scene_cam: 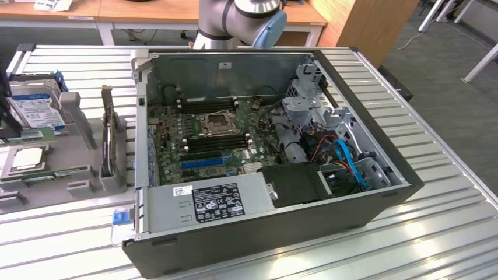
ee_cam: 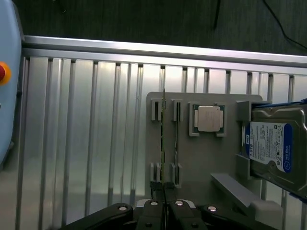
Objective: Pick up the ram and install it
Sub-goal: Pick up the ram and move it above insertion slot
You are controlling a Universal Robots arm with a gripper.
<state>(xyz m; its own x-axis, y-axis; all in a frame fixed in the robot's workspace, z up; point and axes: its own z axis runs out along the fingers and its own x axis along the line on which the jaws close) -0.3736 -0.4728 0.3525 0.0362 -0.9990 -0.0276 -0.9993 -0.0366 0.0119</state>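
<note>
At the top edge of the exterior view, your arm [scene_cam: 249, 17] is cut off by the frame; a grey joint and a pale blue cap show behind the open computer case [scene_cam: 374, 192].

From the wrist view you look straight down on the claw [ee_cam: 165, 207]. Its two fingers are pressed shut and grip the ram, and their bases run out of the frame. The claw hangs above the grey tray [ee_cam: 192, 167].

The ram hangs on edge above the tray's slotted holders, so it reads as a thin greenish line and its chips are hidden. A second thin line [ee_cam: 176, 139] sits in the neighbouring holders, and you cannot tell whether that is another stick.

Just beside them lies the processor chip [ee_cam: 209, 118], and past it the hard drive [ee_cam: 273, 148], partly cut by the frame edge. A red button [ee_cam: 2, 72] on a pale blue body is also cut off.

At the exterior view's left the same tray is cropped, and it stands apart from the motherboard [scene_cam: 210, 137] inside the case. The long black slots [scene_cam: 211, 143] flank the socket [scene_cam: 216, 123]. Whether anything sits in them is too small to make out.
</note>
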